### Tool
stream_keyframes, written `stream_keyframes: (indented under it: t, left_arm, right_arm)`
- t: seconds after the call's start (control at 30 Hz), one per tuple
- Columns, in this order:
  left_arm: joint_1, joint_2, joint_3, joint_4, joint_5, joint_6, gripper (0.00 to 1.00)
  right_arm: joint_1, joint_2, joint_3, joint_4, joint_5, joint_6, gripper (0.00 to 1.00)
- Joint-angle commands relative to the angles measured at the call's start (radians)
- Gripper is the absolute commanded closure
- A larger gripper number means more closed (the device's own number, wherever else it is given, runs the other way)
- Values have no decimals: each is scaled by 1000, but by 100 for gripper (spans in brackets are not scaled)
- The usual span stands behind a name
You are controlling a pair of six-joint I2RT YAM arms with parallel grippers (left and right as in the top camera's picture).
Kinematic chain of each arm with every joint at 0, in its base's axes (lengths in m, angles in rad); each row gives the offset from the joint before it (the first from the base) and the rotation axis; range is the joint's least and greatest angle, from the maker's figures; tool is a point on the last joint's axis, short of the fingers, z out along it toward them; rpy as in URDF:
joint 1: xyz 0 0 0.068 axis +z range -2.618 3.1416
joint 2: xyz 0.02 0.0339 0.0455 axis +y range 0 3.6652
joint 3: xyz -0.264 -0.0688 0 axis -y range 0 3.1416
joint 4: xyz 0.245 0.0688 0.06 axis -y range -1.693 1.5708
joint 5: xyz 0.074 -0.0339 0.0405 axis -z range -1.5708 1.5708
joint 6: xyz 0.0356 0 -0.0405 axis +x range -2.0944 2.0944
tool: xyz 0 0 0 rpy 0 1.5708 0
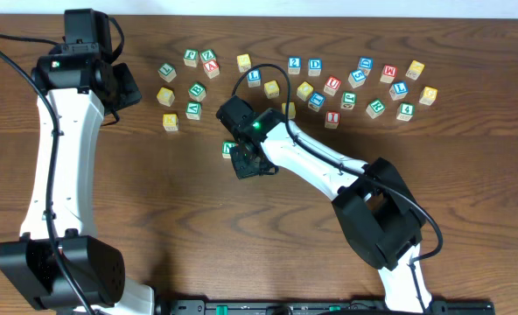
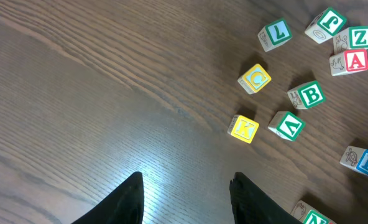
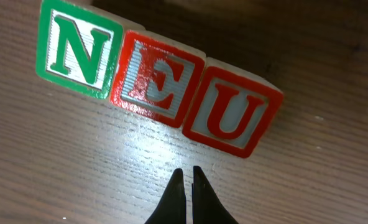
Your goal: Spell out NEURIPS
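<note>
In the right wrist view, three cubes touch side by side in a row reading N-E-U: a green N cube (image 3: 78, 50), a red E cube (image 3: 156, 78) and a red U cube (image 3: 230, 112). My right gripper (image 3: 188, 171) is shut and empty, just in front of the gap between E and U. Overhead, the right gripper (image 1: 248, 164) covers most of the row and only the N cube (image 1: 229, 149) shows. My left gripper (image 2: 186, 182) is open over bare wood, with nothing between its fingers. A blue P cube (image 2: 363, 162) lies to its right. Overhead, the left gripper (image 1: 123, 87) hovers at the far left.
Loose cubes sit near the left gripper: yellow K (image 2: 243, 128), yellow C (image 2: 255, 79), green B (image 2: 306, 96), green V (image 2: 287, 125), red A (image 2: 349, 61). Several more cubes (image 1: 364, 87) are scattered along the back right of the wooden table (image 1: 136, 201), behind the right arm.
</note>
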Motion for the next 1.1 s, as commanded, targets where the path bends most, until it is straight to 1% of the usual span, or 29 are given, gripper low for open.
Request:
stream_keyframes:
  t: [0.0,1.07]
  left_arm:
    - [5,-2,-7,-1,-17,16,56]
    - [5,-2,-7,-1,-16,16,56]
  right_arm:
    - [8,30,-8,7,26,26,99]
    - [-6,47,-8,45,41,37,99]
